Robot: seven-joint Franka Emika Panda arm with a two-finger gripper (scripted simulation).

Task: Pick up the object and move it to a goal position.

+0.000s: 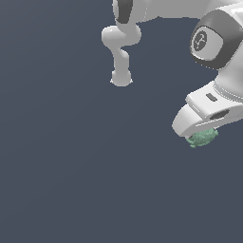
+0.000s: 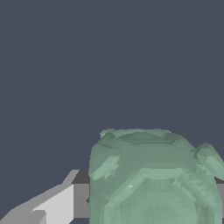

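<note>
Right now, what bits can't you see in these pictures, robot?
- Gripper fingertips: in the exterior view the white hand covers them, so open or shut is unclear.
- The green object: the exterior view shows only its lower edge under the hand; the wrist view cuts it off at the frame edge.
- Goal position: no marker shows in either view.
- Whether the object touches the floor: cannot tell.

Item, exterior view: my white Panda arm point(image 1: 213, 42), reaching in from above. Directly beneath its hand sits the gripper point(image 1: 201, 135), with the pale-green lumpy object point(image 1: 203, 138) tucked against its underside; I think it is gripped, though the fingers are hidden. Behind, dark grey-blue ground point(image 1: 71, 180).
</note>
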